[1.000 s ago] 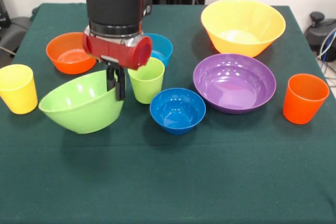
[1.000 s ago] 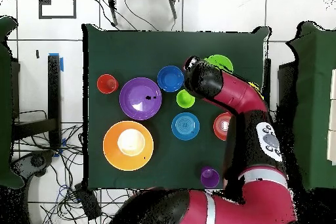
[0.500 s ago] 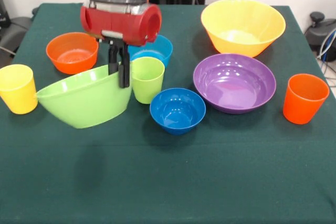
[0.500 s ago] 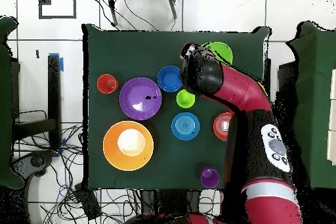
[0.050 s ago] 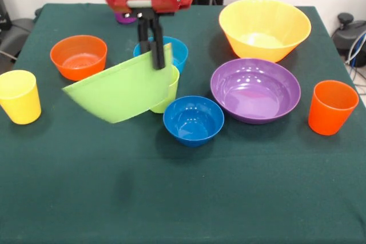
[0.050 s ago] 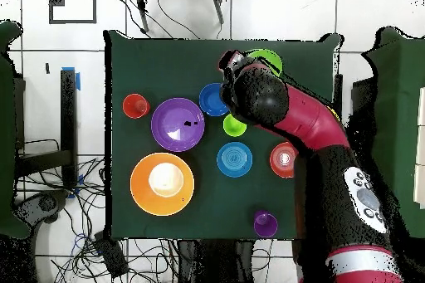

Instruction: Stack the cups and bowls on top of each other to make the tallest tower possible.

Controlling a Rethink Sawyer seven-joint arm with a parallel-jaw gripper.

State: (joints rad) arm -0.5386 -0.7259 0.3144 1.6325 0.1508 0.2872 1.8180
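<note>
My gripper (image 5: pixel 155 64) is shut on the rim of the large lime green bowl (image 5: pixel 123 92), which hangs tilted above the table with its outside facing the front view. From overhead only part of that bowl (image 6: pixel 269 57) shows past the arm. The lime green cup (image 5: pixel 170 91) stands partly hidden behind it. Close by are the dark blue bowl (image 5: pixel 193 120), the light blue bowl (image 5: pixel 174 50), the small orange bowl (image 5: pixel 78 56) and the yellow cup (image 5: pixel 19 96). The purple bowl (image 5: pixel 255 90), yellow-orange bowl (image 5: pixel 265 28) and orange cup (image 5: pixel 331 107) stand to the right.
A purple cup (image 5: pixel 123 18) peeks out behind the arm at the far side of the green tablecloth (image 5: pixel 183 198). Overhead, the arm (image 6: pixel 307 130) covers the table's right side, and the purple cup (image 6: pixel 266 224) stands near the bottom edge.
The gripper has risen and shifted right in the front view, carrying the lime green bowl up off the table. The bowl now tilts more steeply and hides part of the green cup.
</note>
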